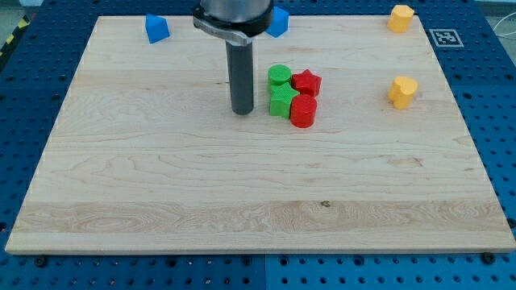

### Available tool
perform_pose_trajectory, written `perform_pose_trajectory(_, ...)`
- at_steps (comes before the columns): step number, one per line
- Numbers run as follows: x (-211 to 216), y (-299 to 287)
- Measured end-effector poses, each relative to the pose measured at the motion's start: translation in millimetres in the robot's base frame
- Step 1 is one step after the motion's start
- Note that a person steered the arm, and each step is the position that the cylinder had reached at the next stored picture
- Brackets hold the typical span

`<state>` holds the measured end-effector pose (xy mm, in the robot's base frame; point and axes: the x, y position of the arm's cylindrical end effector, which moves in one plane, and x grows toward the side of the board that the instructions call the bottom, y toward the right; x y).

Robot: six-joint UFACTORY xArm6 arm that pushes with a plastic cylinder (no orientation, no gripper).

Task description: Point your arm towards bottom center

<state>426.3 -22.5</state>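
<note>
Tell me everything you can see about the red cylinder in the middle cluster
The red cylinder is a short, ridged, plastic-looking block standing upright at the cluster's lower right. It touches the green star on the view's left and the red star above it. My tip stands apart, left of the cluster.

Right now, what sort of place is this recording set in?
Probably a robotics lab bench: a wooden board on a blue perforated table, small coloured blocks, and a printed marker tag beside the board.

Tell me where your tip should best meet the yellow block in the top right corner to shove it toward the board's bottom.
My tip cannot grip. Meet the yellow block on its top-facing side, though the board edge leaves little room there.
</note>
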Motion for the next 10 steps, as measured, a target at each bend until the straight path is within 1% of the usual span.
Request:
perform_pose_trajectory(2, 23, 9)
perform_pose_trajectory(3, 57, 1)
perform_pose_trajectory(4, 82, -3)
perform_pose_trajectory(5, 82, -3)
perform_pose_trajectory(6, 109, -10)
perform_pose_trajectory(7, 167, -19)
perform_pose_trajectory(8, 189, -22)
perform_pose_trajectory(9, 190, -27)
perform_pose_trajectory(10, 186, -49)
